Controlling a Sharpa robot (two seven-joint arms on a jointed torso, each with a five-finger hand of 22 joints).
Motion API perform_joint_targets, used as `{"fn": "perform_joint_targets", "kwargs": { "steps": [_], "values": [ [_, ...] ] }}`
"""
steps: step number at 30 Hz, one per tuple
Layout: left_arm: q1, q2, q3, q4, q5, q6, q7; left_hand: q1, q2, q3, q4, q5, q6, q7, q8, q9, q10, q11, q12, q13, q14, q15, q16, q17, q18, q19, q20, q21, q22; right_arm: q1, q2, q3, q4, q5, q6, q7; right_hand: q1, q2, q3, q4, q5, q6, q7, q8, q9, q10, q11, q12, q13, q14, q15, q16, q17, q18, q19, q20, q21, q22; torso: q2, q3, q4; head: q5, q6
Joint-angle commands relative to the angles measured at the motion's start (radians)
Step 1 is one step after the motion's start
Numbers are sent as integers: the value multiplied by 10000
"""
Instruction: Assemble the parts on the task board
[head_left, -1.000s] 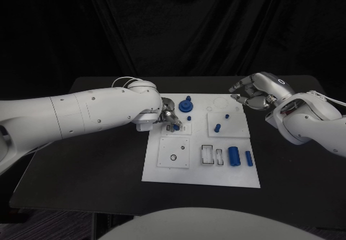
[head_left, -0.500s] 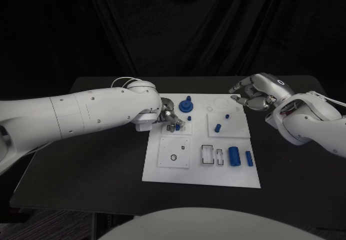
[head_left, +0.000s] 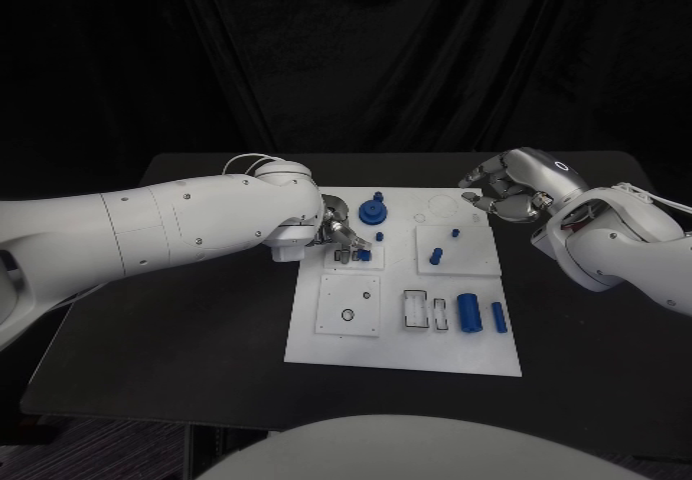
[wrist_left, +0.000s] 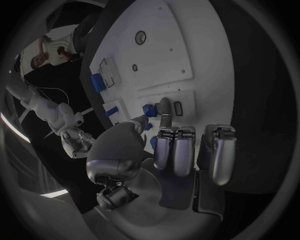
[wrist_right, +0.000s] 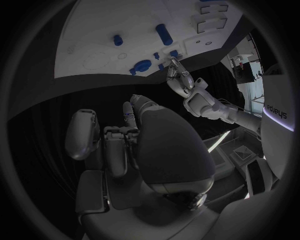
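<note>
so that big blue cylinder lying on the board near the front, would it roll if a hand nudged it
Probably. The big blue cylinder lies on its side on the flat white task board, and nothing visibly blocks it, so a sideways nudge would likely roll it. It looks like stiff, smooth plastic, so the fingers might slip unless they close across its round sides. A push along its length would more likely slide it.

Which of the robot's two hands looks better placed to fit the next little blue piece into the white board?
The left hand, probably. Its fingers are already beside a small blue part right over the task board. The right hand hovers off the board's far right corner, fingers curled in, holding nothing.
</note>
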Motion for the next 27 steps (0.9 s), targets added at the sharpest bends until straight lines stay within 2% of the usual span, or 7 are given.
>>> {"fn": "perform_joint_targets", "kwargs": {
  "steps": [1, 2, 10, 15, 19, 23, 27],
  "values": [
    [-54, 12, -13, -20, 8, 59, 185, 69, 85, -66, -17, 137, 62, 23, -80, 20, 1022, 65, 35, 2634, 1039, 39, 26, 2633, 145, 432, 73, -75, 2039, -27, -5, 8, -2, -18, 88, -250, 89, 17, 23, -25, 35, 64, 18, -55, -8, 1041, 69, 27, 2632, 1067, 62, 25, 2634, -77, -12, 92, -49, 1576, -2, 2, -2, 0, 1],
    [-55, 11, -13, -22, 8, 46, 201, 145, 118, -86, -40, 302, 59, 22, -97, 31, 1022, 65, 35, 2634, 1039, 37, 26, 2633, 146, 429, 73, -79, 2037, -28, -5, 8, -3, -18, 93, -254, 89, 17, 23, -25, 35, 64, 18, -55, -8, 1041, 69, 27, 2632, 1067, 62, 25, 2634, -77, -12, 92, -49, 1576, 1, 3, -1, -1, 1],
    [-65, -25, -13, 49, 8, -343, 545, 481, 183, -123, -215, 632, 45, 17, -150, 73, 1022, 62, 35, 2634, 1039, 37, 26, 2633, 168, 367, 73, -125, 1977, -34, -17, 8, -5, -18, 123, -278, 86, 17, 26, -27, 36, 84, 17, -50, -5, 1041, 70, 27, 2632, 1067, 65, 25, 2634, -73, -21, 95, -72, 1570, -3, 2, -3, 3, 1],
    [-68, -175, -13, 358, 9, -1282, 955, 773, 151, -182, -375, 866, 210, -50, -16, 251, 1022, 22, 35, 2634, 1039, 10, 26, 2633, 143, 446, 55, -93, 2054, -44, -42, 8, 7, -18, 134, -280, 86, 17, 26, -27, 36, 84, 17, -50, -5, 1041, 70, 27, 2632, 1067, 65, 25, 2634, -73, -21, 95, -72, 1570, -2, -2, -4, 3, 1],
    [-69, -266, -13, 573, 7, -1710, 1023, 1032, 130, -374, -404, 1072, 344, -236, 715, 1176, 1022, -133, 35, 2634, 1039, -126, 26, 2633, 96, 594, -71, -14, 2203, -55, -65, 8, 7, -18, 147, -291, 78, 12, 26, -28, 35, 93, 19, -52, -6, 1041, 72, 27, 2632, 1067, 68, 25, 2634, -70, -27, 98, -87, 1566, 1, -6, -1, 4, 1],
    [-69, -331, -13, 704, -149, -1935, 1077, 1187, 175, -604, -265, 1082, 41, -374, 1709, 2621, 1022, -263, 35, 2634, 1039, -244, 26, 2633, 84, 630, -194, 1, 2250, -61, -79, 8, 6, -18, 149, -302, 76, 12, 27, -26, 35, 94, 20, -53, -6, 1041, 73, 27, 2632, 1067, 68, 25, 2634, -71, -23, 99, -78, 1568, 10, -12, 4, -13, 1],
    [-68, -351, -12, 764, -234, -2042, 1135, 1200, 182, -624, -244, 1082, -1, -381, 1780, 2743, 1022, -269, 35, 2634, 1039, -251, 26, 2633, 84, 631, -201, 1, 2252, -63, -97, 8, 8, -18, 152, -312, 69, 15, 27, -22, 35, 96, 21, -54, -7, 1041, 74, 27, 2632, 1067, 69, 25, 2634, -71, -25, 100, -82, 1567, 12, -19, 8, -29, 1]
  ]
}}
